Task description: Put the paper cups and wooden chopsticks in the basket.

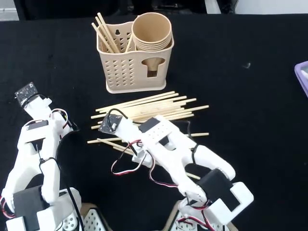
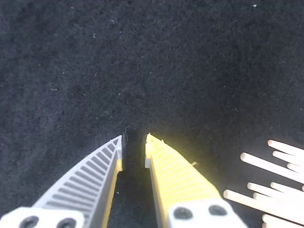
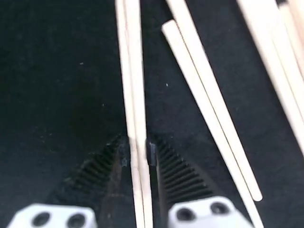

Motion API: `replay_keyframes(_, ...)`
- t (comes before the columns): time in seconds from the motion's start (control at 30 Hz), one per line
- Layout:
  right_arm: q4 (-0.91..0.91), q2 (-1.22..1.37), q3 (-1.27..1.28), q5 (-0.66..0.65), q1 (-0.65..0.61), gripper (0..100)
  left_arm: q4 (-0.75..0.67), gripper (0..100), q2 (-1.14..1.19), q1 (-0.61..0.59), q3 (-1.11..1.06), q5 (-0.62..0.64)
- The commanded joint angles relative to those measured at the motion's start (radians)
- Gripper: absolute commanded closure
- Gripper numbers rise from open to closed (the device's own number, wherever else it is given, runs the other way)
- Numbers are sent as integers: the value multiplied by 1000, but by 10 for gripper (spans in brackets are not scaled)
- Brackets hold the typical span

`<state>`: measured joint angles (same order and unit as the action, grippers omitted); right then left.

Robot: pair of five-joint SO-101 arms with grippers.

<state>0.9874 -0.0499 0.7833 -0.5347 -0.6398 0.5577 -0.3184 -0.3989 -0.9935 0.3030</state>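
At the far side of the black table stands the basket. A stack of paper cups sits in one of its compartments, and several wooden chopsticks lean in the other. Just before the basket, the loose chopsticks lie in a spread pile on the table. The right gripper is low over this pile, its fingers pressed on what looks like two chopsticks lying side by side. The left gripper is beside the pile over bare table, its fingers almost together with only a narrow slit, holding nothing.
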Motion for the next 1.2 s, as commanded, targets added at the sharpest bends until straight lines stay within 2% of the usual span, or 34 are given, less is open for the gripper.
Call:
replay_keyframes(0.0, 15, -1, 25, 11, 9, 988, 6, 906, -9, -1, 50, 2)
replay_keyframes(0.2, 57, -79, 36, 11, 9, 988, 6, 906, -11, -4, 50, 2)
replay_keyframes(0.6, 110, -634, 186, 11, 15, 988, 6, 907, -11, -2, 50, 2)
replay_keyframes(0.73, 198, -786, 94, 11, 15, 988, 6, 907, -12, -2, 50, 2)
replay_keyframes(0.9, 275, -960, -136, 35, 15, 988, 6, 907, -12, -2, 50, 2)
replay_keyframes(1.03, 169, -1033, -229, 140, 17, 988, 6, 907, -12, -2, 50, 2)
replay_keyframes(1.17, -110, -1047, -214, 187, 17, 987, 6, 907, -12, -1, 50, 2)
